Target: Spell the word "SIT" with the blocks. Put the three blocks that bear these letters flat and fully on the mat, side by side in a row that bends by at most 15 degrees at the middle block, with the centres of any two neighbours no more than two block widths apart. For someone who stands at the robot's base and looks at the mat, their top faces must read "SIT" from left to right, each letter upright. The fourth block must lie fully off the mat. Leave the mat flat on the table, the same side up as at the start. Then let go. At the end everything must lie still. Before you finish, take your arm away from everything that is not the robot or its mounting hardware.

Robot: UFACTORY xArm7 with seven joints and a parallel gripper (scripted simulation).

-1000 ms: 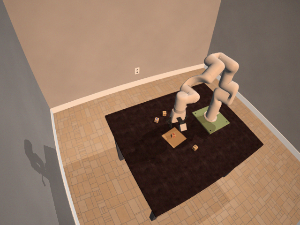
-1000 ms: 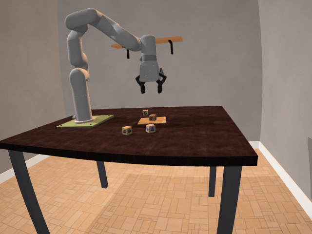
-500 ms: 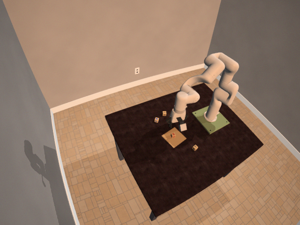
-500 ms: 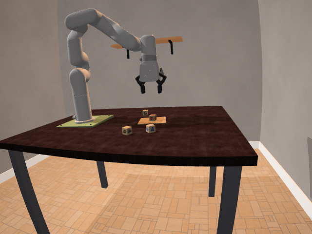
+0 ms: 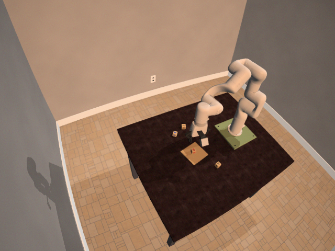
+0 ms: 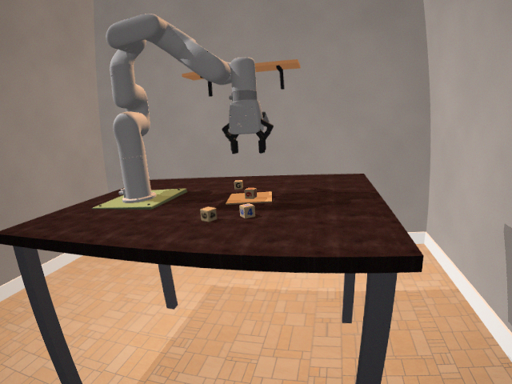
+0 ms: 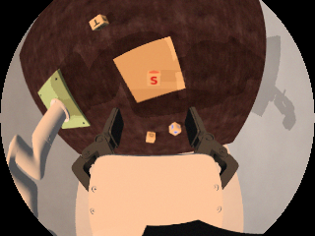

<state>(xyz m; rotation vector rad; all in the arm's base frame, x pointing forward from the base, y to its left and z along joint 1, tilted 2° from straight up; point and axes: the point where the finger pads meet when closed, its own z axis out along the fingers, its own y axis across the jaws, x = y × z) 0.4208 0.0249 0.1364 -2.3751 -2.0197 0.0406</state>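
My pincer (image 5: 197, 138) (image 6: 248, 149) (image 7: 154, 115) hangs spread and empty; in my wrist view, the T block (image 5: 218, 164) (image 6: 238, 185) (image 7: 98, 23) lies toward eleven o'clock.

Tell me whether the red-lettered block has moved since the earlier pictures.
No. In the top and exterior views, the red-lettered block keeps its place on the mat and clear of the green base plate.
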